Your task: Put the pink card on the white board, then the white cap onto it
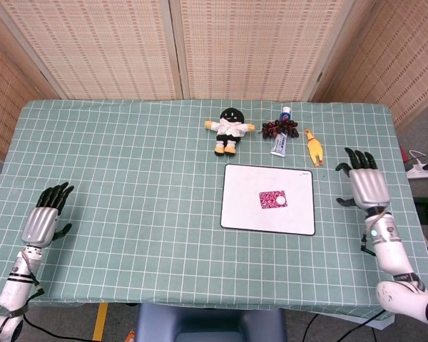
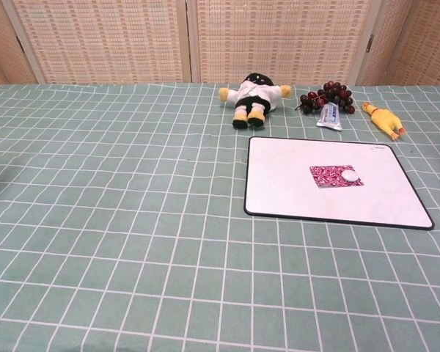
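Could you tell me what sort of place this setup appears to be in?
Probably an indoor lab or test room: a table under a green checked cloth, woven screen panels behind it, and a power strip on the floor.

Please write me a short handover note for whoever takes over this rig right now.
Left hand: open, holding nothing, low over the table's near left edge.
Right hand: open, holding nothing, over the cloth to the right of the white board, clear of it.
Pink card: lies flat on the board, near its centre.
White cap: sits on the card, toward its right end.
Done: both steps appear complete, card on board and cap on card.
Left: nothing obvious; perhaps only confirm the cap is settled. The doll, grapes, tube and yellow toy sit behind the board.
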You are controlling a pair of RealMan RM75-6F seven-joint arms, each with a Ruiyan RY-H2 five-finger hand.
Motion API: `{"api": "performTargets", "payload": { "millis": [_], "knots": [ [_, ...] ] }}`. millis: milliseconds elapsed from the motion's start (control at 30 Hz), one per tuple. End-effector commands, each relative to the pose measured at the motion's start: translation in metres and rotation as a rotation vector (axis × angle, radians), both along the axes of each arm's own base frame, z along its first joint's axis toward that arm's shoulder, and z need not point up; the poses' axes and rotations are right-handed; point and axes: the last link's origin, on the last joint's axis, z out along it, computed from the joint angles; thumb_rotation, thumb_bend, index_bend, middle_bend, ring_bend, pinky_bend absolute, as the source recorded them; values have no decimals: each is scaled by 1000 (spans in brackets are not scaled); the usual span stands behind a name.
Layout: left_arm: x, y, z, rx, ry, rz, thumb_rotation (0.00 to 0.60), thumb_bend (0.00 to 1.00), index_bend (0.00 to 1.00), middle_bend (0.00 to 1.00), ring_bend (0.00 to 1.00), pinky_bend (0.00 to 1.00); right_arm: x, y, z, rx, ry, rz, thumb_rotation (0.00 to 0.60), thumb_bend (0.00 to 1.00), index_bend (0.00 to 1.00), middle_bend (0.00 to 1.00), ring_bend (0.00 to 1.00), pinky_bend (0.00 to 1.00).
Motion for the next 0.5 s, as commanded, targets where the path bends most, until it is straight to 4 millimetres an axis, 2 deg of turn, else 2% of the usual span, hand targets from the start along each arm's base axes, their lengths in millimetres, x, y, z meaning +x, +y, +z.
{"api": "performTargets", "payload": {
  "millis": [33, 100, 200, 500],
  "knots": [
    [0, 1, 0, 6, -2, 2, 600, 223, 0, 0, 0, 0, -74, 48, 27, -112, -34, -15, 600, 0, 290, 0, 0, 0],
    [0, 0, 0, 10, -2, 2, 600, 223, 0, 0, 0, 0, -91, 53, 29, -139, -25, -29, 600, 0, 286, 0, 0, 0],
    [1, 0, 0, 17, -2, -2, 600, 223, 0, 0, 0, 0, -106, 52, 28, -158, -51, -55, 600, 0, 283, 0, 0, 0],
    [5, 0, -4, 5, 4, -14, 600, 223, 0, 0, 0, 0, -120, 44, 26, -138, -80, -72, 600, 0, 274, 0, 0, 0]
  ]
}}
